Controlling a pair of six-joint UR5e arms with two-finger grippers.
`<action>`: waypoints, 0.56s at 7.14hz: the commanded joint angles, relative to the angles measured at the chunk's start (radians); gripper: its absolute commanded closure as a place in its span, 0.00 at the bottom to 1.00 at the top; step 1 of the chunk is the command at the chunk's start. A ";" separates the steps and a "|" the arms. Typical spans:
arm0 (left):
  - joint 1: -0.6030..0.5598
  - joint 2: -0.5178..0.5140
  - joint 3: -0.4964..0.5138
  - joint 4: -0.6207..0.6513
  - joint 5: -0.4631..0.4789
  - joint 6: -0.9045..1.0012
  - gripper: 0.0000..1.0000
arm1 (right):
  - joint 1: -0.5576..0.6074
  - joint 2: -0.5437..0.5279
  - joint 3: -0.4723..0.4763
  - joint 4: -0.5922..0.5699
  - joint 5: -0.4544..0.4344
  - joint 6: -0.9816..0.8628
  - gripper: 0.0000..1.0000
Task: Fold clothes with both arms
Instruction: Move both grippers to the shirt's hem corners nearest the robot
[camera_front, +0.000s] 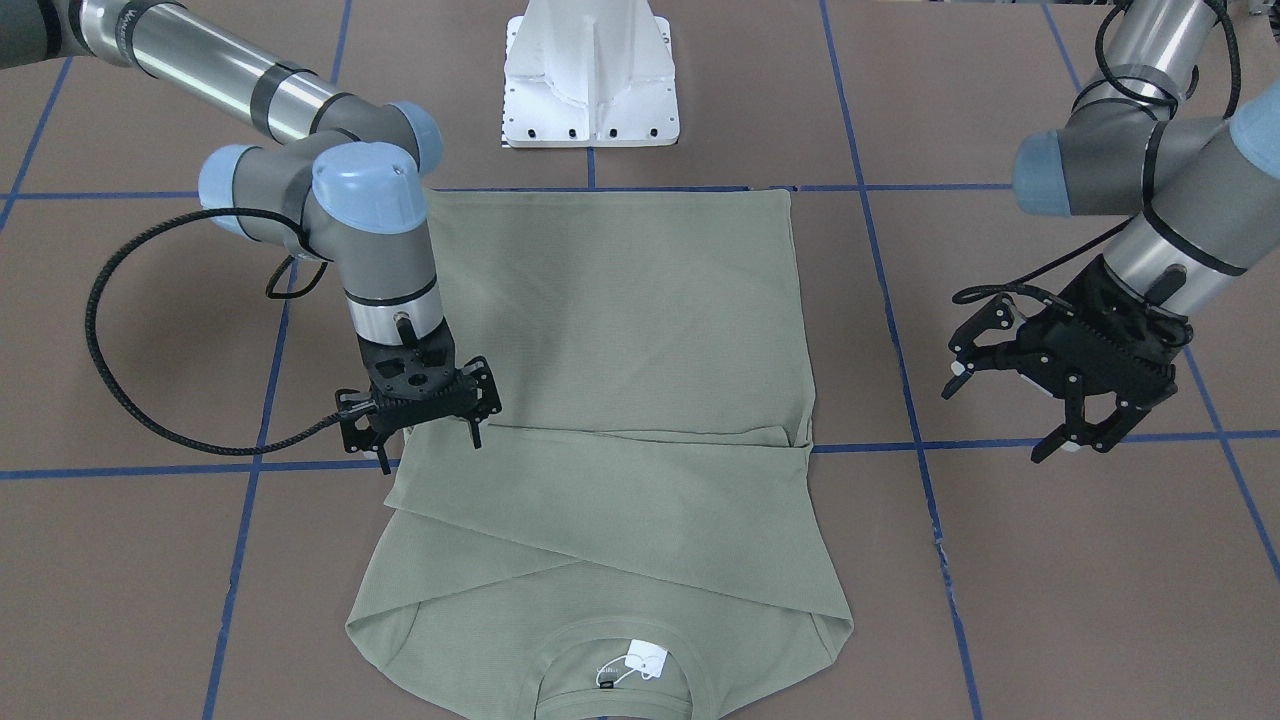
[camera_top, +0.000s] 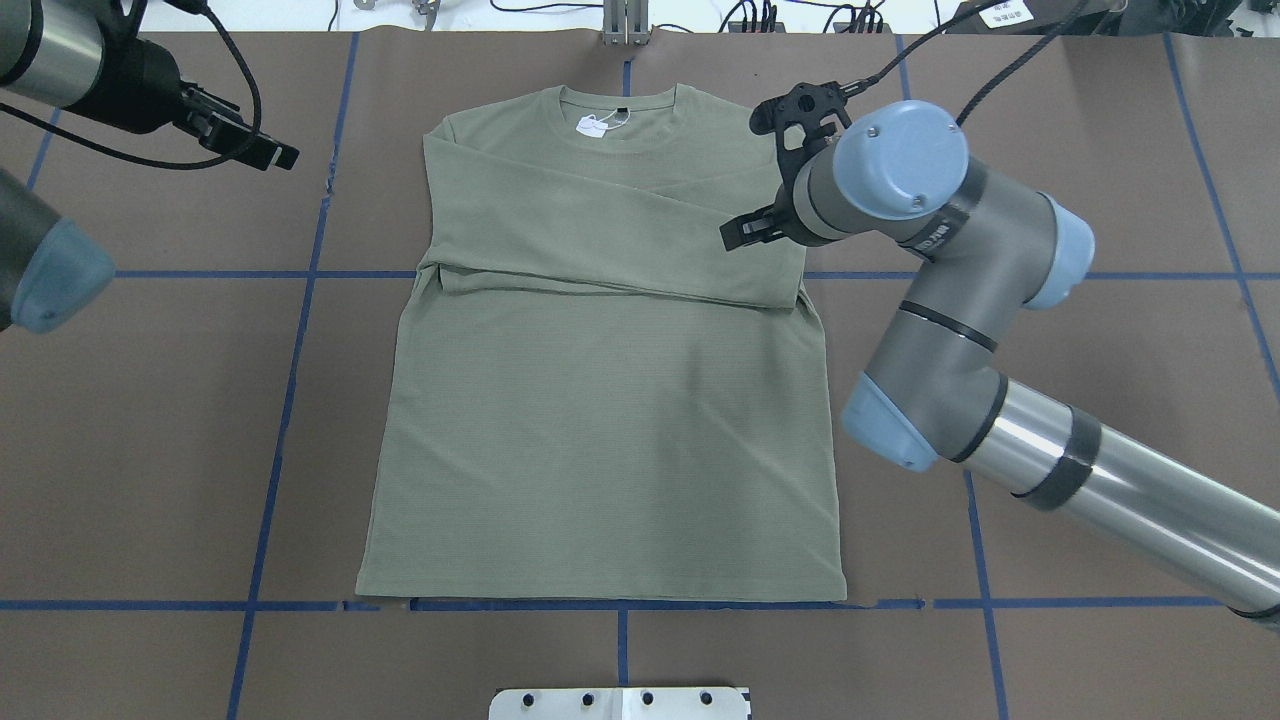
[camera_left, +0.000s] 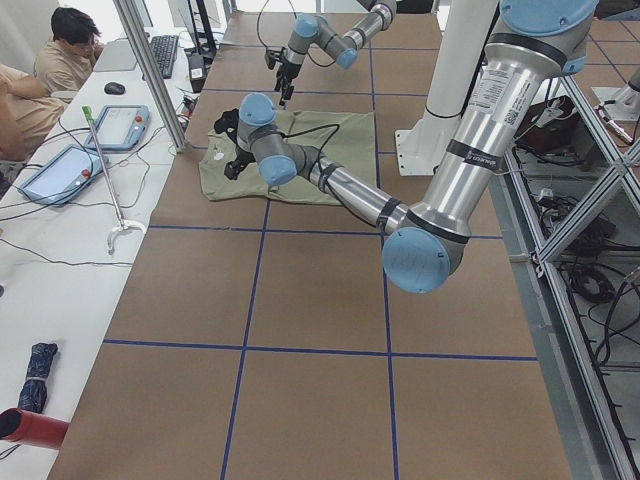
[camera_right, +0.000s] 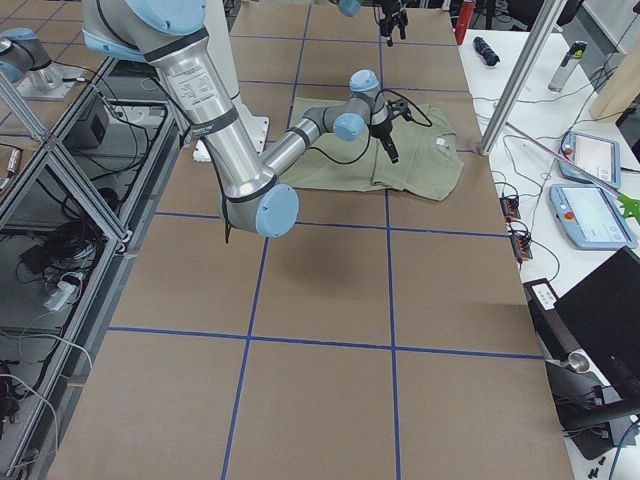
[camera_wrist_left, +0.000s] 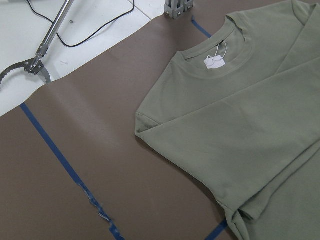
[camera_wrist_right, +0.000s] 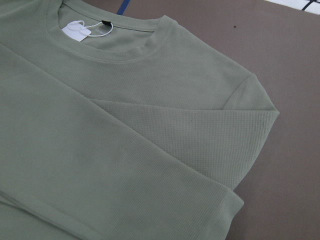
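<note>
The sage-green long-sleeved shirt (camera_front: 620, 330) lies flat on the brown table, collar and white tag (camera_front: 640, 660) at the far side from the robot. Both sleeves are folded across the chest (camera_top: 600, 240). My right gripper (camera_front: 430, 452) is open and empty, just above the shirt's side edge at the folded sleeve; it also shows in the overhead view (camera_top: 750, 175). My left gripper (camera_front: 1005, 420) is open and empty, raised over bare table well off the shirt's other side, seen overhead too (camera_top: 265, 145). The wrist views show the shirt and table, no fingers.
The white pedestal base (camera_front: 590, 80) stands at the robot's side of the table, just beyond the shirt's hem. Blue tape lines (camera_top: 290, 400) grid the brown surface. A white side table with tablets, cables and a seated person (camera_left: 60, 50) runs along the far edge.
</note>
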 joint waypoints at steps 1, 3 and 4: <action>0.129 0.167 -0.237 0.000 0.120 -0.285 0.00 | 0.006 -0.153 0.223 0.000 0.080 0.213 0.01; 0.187 0.247 -0.316 0.000 0.133 -0.520 0.00 | -0.002 -0.266 0.363 0.004 0.086 0.368 0.02; 0.204 0.249 -0.318 0.000 0.133 -0.608 0.00 | -0.020 -0.278 0.403 0.004 0.085 0.431 0.03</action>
